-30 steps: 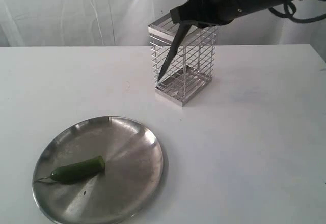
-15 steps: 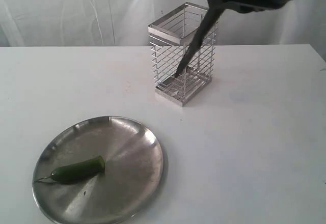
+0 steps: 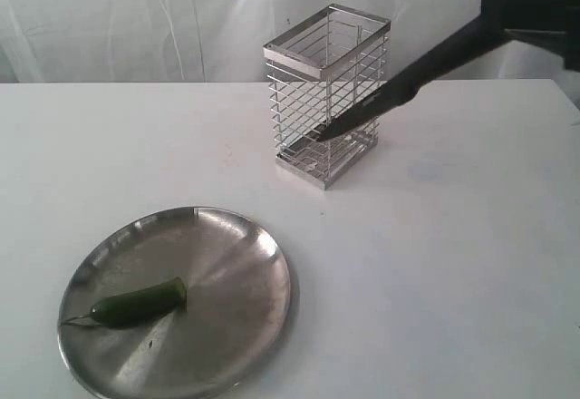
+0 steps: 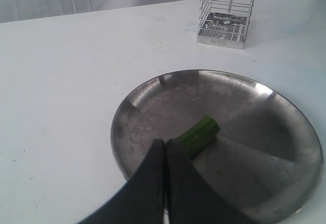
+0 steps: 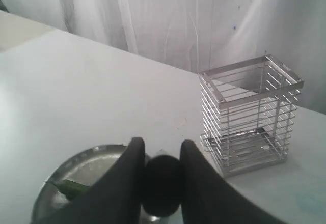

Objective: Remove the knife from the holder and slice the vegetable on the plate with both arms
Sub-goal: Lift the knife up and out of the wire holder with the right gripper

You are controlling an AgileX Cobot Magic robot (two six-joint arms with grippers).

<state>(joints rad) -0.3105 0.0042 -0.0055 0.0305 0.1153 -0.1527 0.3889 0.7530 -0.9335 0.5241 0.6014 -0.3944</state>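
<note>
Knife (image 3: 399, 95) handle clamped between right fingers (image 5: 130, 175); left fingers (image 4: 153, 183) pressed together short of the plate.

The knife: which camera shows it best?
The exterior view: the knife shows nearly full length, slanting across the holder. The right wrist view shows only its handle end in the right gripper; the left wrist view shows none.

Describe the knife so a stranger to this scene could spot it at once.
Start at the tall silver wire holder standing near the back of the white table. Just to its right, a long slim object slants through the air, held by the right gripper. That is the knife: all black with a narrow pointed blade, the only dark thing beside shiny metal.
</note>
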